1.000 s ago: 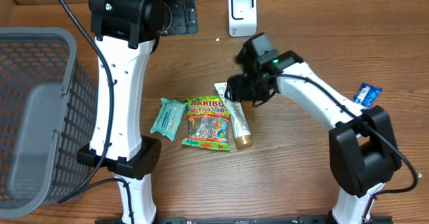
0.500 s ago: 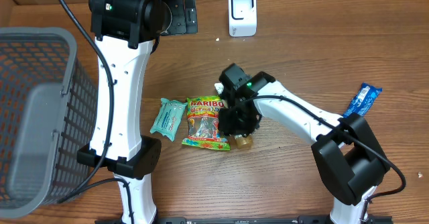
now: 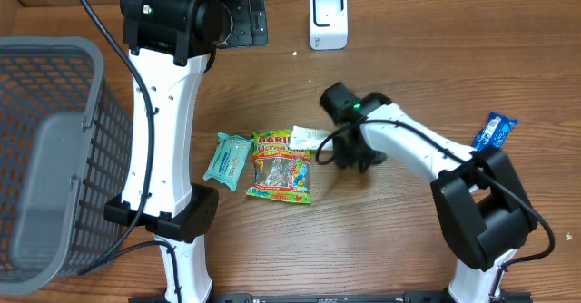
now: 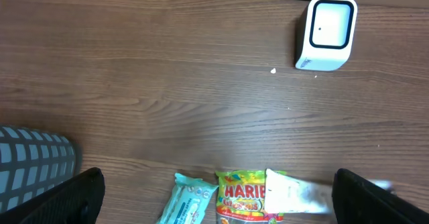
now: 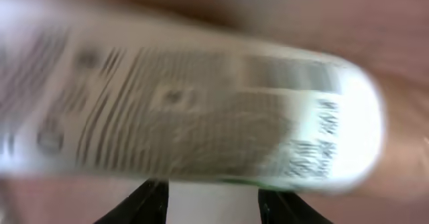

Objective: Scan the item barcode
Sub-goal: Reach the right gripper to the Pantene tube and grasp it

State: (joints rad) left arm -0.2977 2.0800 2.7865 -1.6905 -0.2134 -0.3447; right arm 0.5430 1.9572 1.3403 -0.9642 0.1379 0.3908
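White tube point(image 3: 306, 136) loose at the right tool point(image 3: 341, 151), beside the gummy bag point(image 3: 281, 165); we note the left tool point(image 4: 221, 196) stands wide apart.

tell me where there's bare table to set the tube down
Bare wood lies between the scanner and the blue packet, and in front of the Haribo bag toward the near edge. Crowded: the teal packet, bag and loose tube bunch together.

The wooden table point(image 3: 427, 49) bears a scanner point(image 3: 328, 18), teal packet point(image 3: 227, 156), Haribo bag point(image 3: 282, 167) and blue wrapper point(image 3: 497, 129)
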